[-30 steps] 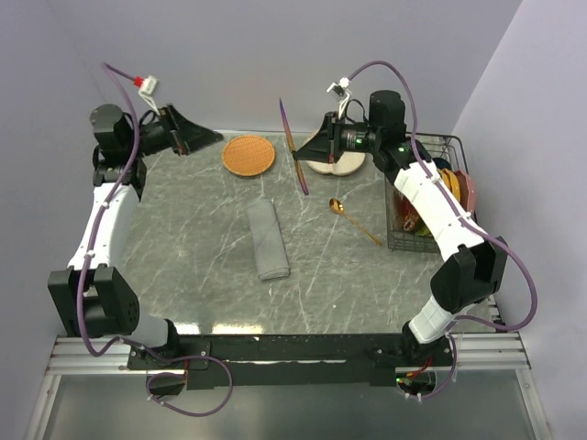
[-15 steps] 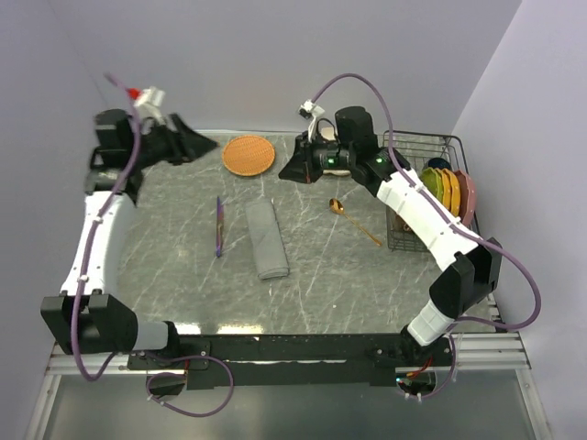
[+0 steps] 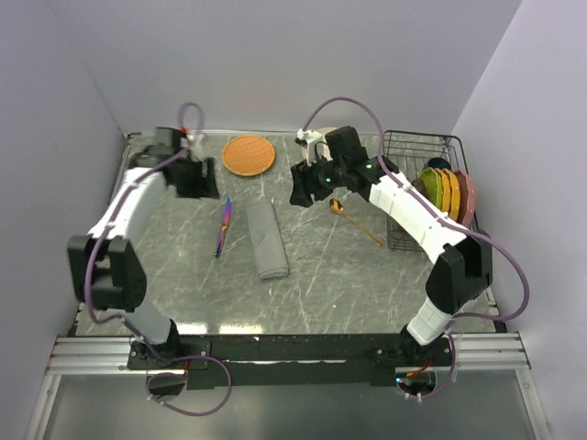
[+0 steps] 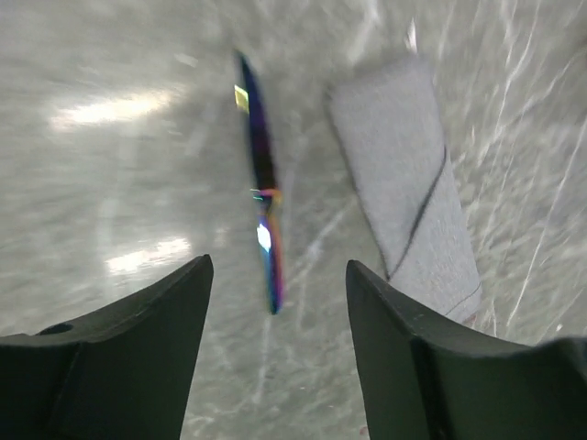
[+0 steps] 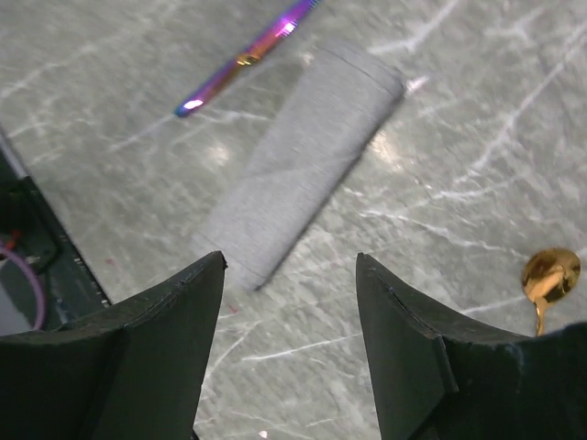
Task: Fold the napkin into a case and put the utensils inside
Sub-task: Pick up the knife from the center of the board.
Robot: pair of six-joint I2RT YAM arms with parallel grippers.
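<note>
The grey napkin (image 3: 266, 240) lies folded into a narrow oblong case in the middle of the table, also seen in the left wrist view (image 4: 408, 183) and the right wrist view (image 5: 303, 156). The iridescent purple knife (image 3: 224, 226) (image 4: 263, 215) (image 5: 243, 60) lies flat just left of it. The gold spoon (image 3: 353, 220) (image 5: 550, 275) rests to the right of the napkin. My left gripper (image 3: 205, 183) (image 4: 280, 266) hovers open above the knife's far end. Behind the napkin, my right gripper (image 3: 301, 189) (image 5: 290, 261) hangs open over it, nothing between its fingers.
A round orange woven mat (image 3: 249, 155) lies at the back. A wire dish rack (image 3: 413, 147) with coloured plates (image 3: 447, 188) stands at the right edge. Walls close in at the back and on both sides.
The knife went from up at my right gripper to lying on the table left of the napkin. The right jaws now stand open. My left arm swung in from the back left corner toward the knife.
</note>
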